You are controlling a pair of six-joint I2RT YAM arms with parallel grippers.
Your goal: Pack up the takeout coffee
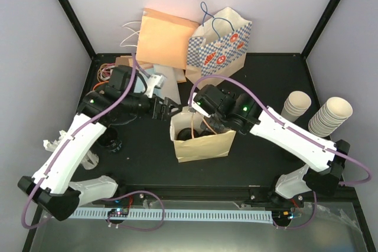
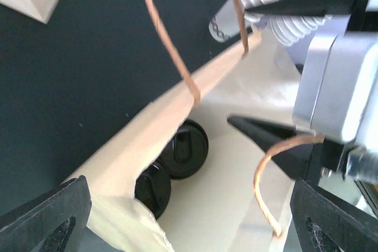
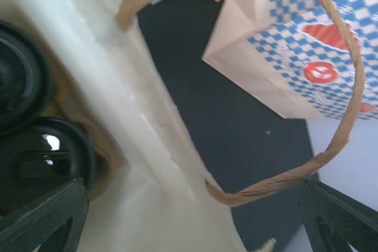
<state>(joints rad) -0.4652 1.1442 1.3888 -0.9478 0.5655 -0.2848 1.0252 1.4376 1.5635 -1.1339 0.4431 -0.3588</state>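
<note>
Top external: I am seeing the left gripper [image 1: 168,110] hovering at the open mouth of the kraft paper bag [image 1: 204,149], and the right gripper [image 1: 201,123] reaching into it. Left wrist: the jaws are standing wide over the bag's rim, with the takeout coffee [image 2: 186,149] sitting inside, black lid up, beside a second lid [image 2: 152,188]. Right wrist: the jaws are gaping wide, framing the bag's handle [image 3: 331,116], with the blue-checked bag [image 3: 295,33] standing beyond.

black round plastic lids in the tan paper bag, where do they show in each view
top external: centre of the picture, black round plastic lids inside the open tan paper bag
left wrist: lower middle, just behind the bag's wall
right wrist: far left edge, one above the other
shared landmark: the bag's twisted paper handle, also top centre in the left wrist view
</note>
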